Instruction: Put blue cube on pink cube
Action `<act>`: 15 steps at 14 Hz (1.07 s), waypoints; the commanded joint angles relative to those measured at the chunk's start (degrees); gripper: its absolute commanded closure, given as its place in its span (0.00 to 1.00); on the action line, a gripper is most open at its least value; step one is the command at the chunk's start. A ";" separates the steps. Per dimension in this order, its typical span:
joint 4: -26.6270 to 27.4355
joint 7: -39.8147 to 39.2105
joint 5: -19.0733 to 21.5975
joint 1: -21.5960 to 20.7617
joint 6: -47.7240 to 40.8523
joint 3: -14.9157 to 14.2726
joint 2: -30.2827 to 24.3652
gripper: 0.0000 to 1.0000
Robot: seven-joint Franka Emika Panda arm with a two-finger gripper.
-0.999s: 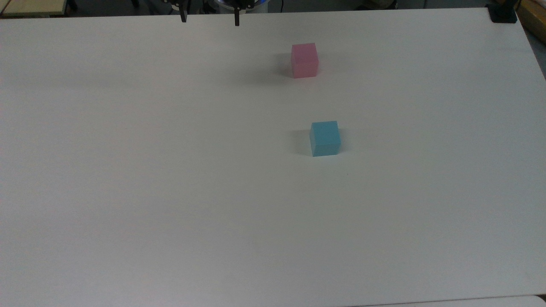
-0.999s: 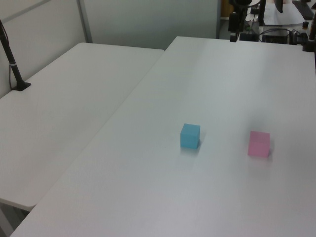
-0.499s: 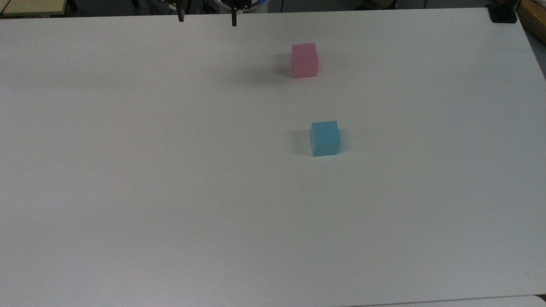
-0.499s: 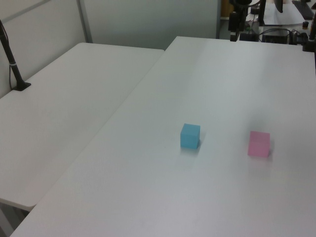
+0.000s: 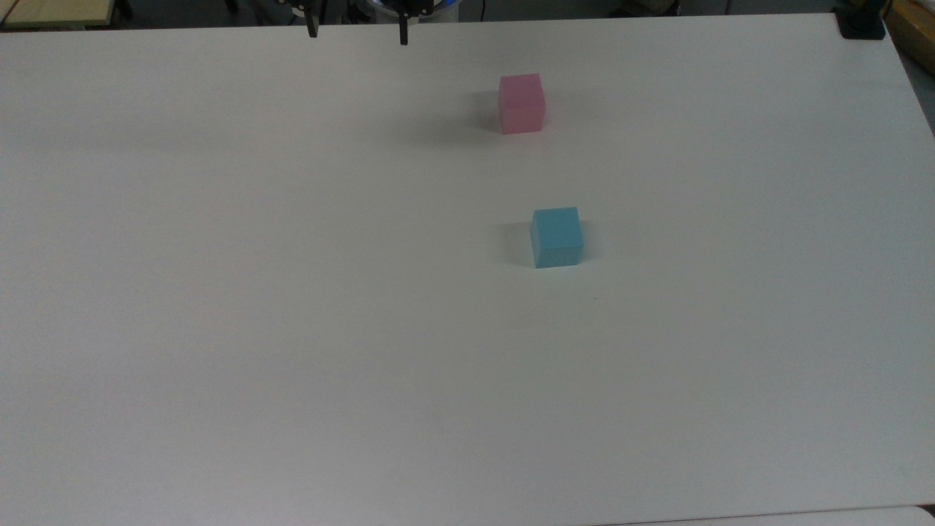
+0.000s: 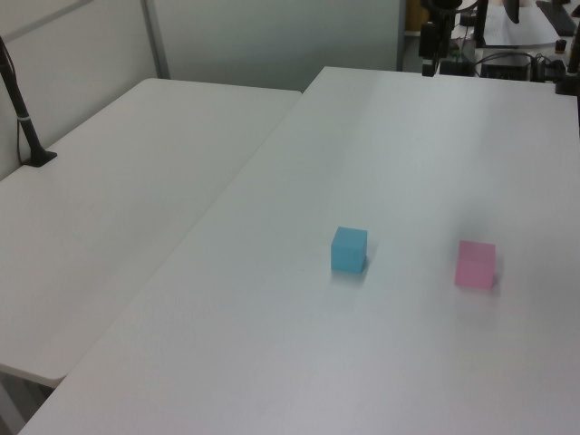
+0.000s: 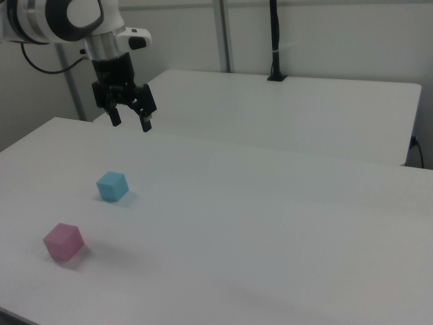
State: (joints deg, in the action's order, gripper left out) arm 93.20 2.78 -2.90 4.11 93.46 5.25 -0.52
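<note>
gripper [image 5: 357, 33] with fingers spread and grasping nothing, shifted only slightly since a moment ago, hanging near far table [image 5: 219, 292] edge. blue cube [image 5: 556, 237] unmoved on table, well apart from pink cube [image 5: 521, 103], also unmoved.

Even, diffuse light fills all views with no hard glare; the matte white table [image 5: 292, 292] looks greyish in the top view; the small pale pink matte cube [image 5: 521, 103] and small light blue matte cube [image 5: 556, 237] cast soft shadows towards the top view's left; the left view is slightly soft.
</note>
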 commanded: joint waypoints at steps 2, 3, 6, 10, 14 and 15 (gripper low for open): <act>-0.57 6.96 0.09 -6.20 -0.30 0.20 0.17 0.00; -0.56 8.02 0.18 -7.87 -0.38 0.20 0.17 0.00; -1.00 13.03 0.44 -14.28 0.32 0.20 0.35 0.00; -2.49 13.65 2.11 -19.13 0.76 0.20 2.36 0.00; -10.12 14.53 1.59 -20.80 0.58 0.11 10.52 0.00; -12.93 14.62 1.50 -20.81 0.67 0.11 13.41 0.00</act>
State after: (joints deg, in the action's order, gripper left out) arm 88.03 16.31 -1.81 -15.86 94.06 6.13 5.55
